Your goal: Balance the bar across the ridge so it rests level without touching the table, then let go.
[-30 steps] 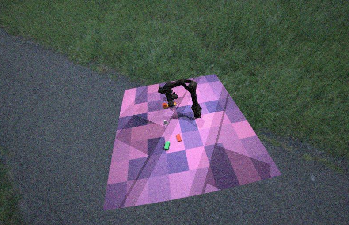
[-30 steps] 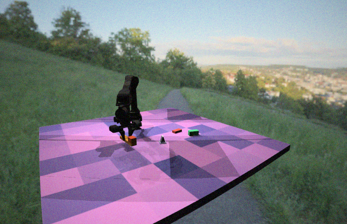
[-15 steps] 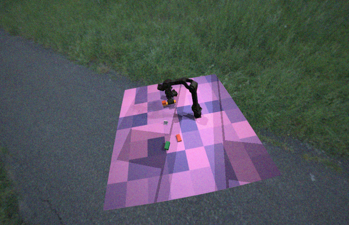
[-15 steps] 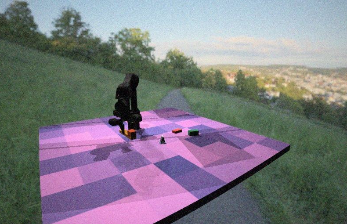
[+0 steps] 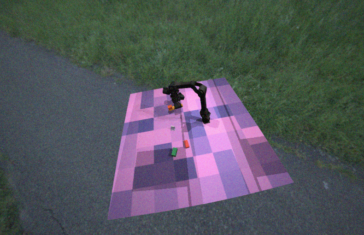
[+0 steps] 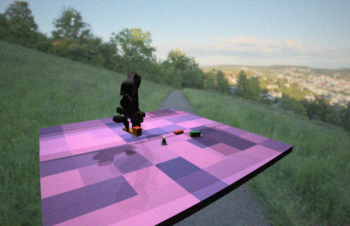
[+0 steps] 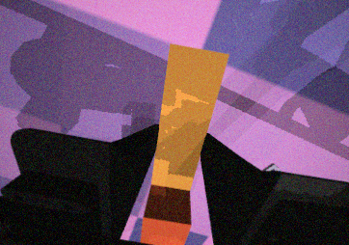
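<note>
Gripping bar (image 7: 187,121): end effector (image 5: 177,104) clamped on its yellow mid-length, orange end (image 6: 137,130) sticking out. Bar low over desk (image 6: 234,183), near far edge beside arm base. Ridge (image 6: 163,141) stands apart, toward desk middle. Orange block (image 6: 178,131) and green block (image 6: 195,133) beyond ridge. Risks, by judgement: grasp looks off-centre, so bar may tilt on release; narrow ridge means small placement error drops one end onto desk.
</note>
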`<state>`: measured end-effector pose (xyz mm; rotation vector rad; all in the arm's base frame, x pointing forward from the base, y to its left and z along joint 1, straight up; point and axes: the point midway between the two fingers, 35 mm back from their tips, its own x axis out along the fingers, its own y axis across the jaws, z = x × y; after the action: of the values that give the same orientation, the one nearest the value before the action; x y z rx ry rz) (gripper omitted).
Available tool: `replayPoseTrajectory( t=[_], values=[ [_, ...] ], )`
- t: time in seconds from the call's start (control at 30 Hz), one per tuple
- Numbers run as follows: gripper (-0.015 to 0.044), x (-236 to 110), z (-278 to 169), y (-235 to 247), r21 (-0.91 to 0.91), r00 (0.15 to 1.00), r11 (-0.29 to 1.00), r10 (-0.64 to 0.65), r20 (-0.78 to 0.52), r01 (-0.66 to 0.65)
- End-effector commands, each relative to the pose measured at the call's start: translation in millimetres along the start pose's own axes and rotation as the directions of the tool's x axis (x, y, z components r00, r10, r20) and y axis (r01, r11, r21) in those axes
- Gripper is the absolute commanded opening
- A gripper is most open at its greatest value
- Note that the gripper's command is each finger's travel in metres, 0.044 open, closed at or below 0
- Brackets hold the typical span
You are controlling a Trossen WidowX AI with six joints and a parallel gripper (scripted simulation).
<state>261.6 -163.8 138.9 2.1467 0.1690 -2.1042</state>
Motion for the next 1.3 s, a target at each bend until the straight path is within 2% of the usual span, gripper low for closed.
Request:
replayPoseTrajectory(
  t=[0.0,0.63,1.27],
  values=[
    [0.0000,-1.5,-9.5,-11.6,-0.083,1.000,0.997,0.001,-0.001,-0.001],
    [0.0000,-2.4,-48.9,-75.9,-0.486,1.000,0.874,-0.004,-0.004,0.002],
    [0.0000,-4.1,-78.6,-140.5,-0.822,1.000,0.570,-0.009,-0.007,0.000]
  ],
)
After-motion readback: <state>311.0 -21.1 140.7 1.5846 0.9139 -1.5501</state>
